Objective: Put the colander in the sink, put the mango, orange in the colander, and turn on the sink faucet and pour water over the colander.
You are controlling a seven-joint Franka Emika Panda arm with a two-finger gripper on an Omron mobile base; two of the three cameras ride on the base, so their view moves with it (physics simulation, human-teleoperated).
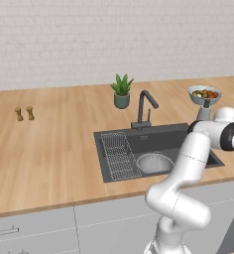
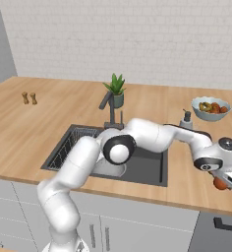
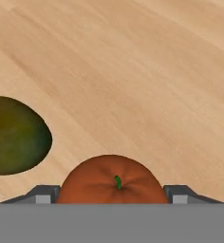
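The orange [image 3: 111, 182] rests on the wooden counter with its green stem facing the hand camera. My gripper [image 3: 112, 195] has a finger pressed against each side of it, with no gap showing. In the right base view the gripper [image 2: 227, 183] is low over the counter, right of the sink [image 2: 147, 167], with the orange [image 2: 219, 183] in it. The dark green mango [image 3: 14, 135] lies just beside the orange. The silver colander [image 1: 154, 162] sits in the sink [image 1: 158, 134]. The faucet [image 1: 144, 106] stands behind the basin, and no water runs from it.
A pale fruit bowl [image 1: 204, 94] stands at the back right, with a soap dispenser [image 2: 187, 119] near it. A potted plant [image 1: 121, 92] is behind the faucet. A wire rack [image 1: 118, 156] fills the sink's left side. Two small shakers [image 1: 25, 114] stand far left.
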